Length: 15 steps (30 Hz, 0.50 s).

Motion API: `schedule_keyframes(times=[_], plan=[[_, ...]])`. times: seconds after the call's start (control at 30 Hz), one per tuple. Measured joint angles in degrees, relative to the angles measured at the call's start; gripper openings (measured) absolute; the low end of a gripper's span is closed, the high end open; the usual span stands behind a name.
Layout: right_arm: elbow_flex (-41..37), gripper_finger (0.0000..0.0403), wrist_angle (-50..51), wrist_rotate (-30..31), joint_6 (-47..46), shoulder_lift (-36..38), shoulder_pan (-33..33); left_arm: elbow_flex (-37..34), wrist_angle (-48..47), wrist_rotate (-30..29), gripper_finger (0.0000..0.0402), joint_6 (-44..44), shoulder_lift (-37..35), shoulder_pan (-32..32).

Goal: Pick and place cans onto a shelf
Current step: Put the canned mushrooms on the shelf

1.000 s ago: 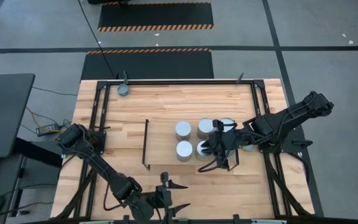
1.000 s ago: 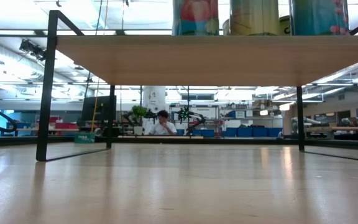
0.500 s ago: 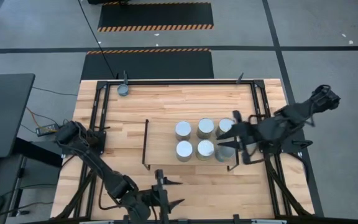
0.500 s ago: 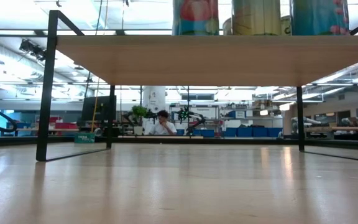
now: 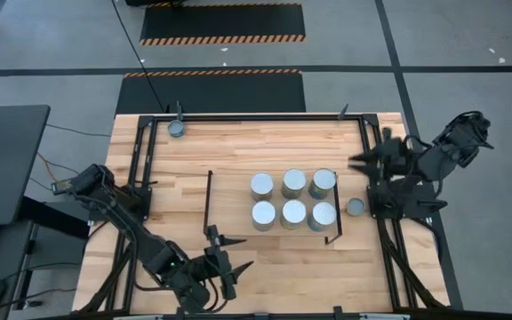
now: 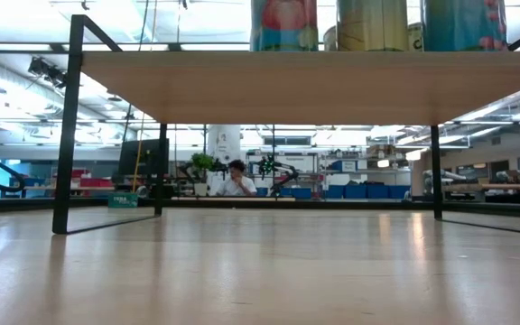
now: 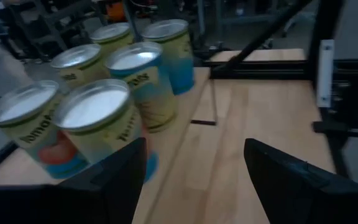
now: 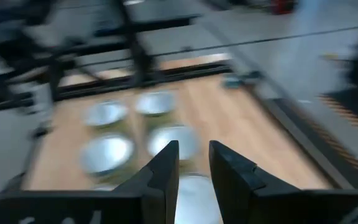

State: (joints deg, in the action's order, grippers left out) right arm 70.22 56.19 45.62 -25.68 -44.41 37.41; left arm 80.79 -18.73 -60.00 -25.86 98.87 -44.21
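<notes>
Six cans (image 5: 293, 197) atop shelf (image 5: 229, 213)

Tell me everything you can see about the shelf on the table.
The shelf is a low, rectangular light-wood board with thin black wire frames at both ends. It stands level on the wooden table, right of its centre. Six cans stand upright on it in two rows of three, filling its right part; its left part is bare. In the low view the board sits raised on its frames. No gripper touches it.
</notes>
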Motion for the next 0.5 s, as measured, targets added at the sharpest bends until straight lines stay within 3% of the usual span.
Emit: schedule_keyframes(times=[0.1,0.37,0.43,0.5], plan=[[0.0,0.0097,5.4,3.9,-1.4,1.2,-1.3,0.0,-1.0,-0.5,0.0274,-0.1,0.0,0.0],[-0.1,0.0145,10.9,0.1,-3.7,5.3,-2.6,0.0,-2.5,-0.2,0.0274,-1.3,0.0,-2.9],[-0.9,0.0162,11.6,-3.1,-3.4,6.2,-2.5,0.0,-2.6,-0.4,0.0274,-2.6,0.0,-3.3],[-2.3,0.0175,11.8,-10.7,-2.1,7.4,-2.5,0.0,-2.7,-0.4,0.0274,-3.9,0.0,-3.7]])
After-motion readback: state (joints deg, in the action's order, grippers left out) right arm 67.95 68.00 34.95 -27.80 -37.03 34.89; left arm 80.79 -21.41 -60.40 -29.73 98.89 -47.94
